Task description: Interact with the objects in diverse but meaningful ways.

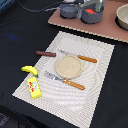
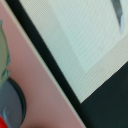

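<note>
In the exterior view a yellow banana [image 1: 29, 70] and a yellow box with red marks [image 1: 34, 88] lie at the left edge of the pale placemat [image 1: 95, 95]. A brown sausage [image 1: 46, 53] lies at the mat's far left side. Something red [image 1: 89, 10], perhaps the round fruit, shows by the grey pots [image 1: 92, 15] at the back; a red patch [image 2: 2, 123] also shows in the wrist view. My gripper [image 1: 96, 4] seems to be above those pots, cut off by the frame edge. Its fingers do not show in the wrist view.
A round tan plate [image 1: 68, 66] sits mid-mat between a wooden-handled knife [image 1: 80, 57] and fork [image 1: 65, 81]. A pinkish board [image 1: 107, 27] at the back carries the pots and a pale bowl [image 1: 123, 16]. The wrist view shows the board [image 2: 47, 92], a pot [image 2: 11, 106] and the mat's corner [image 2: 85, 40].
</note>
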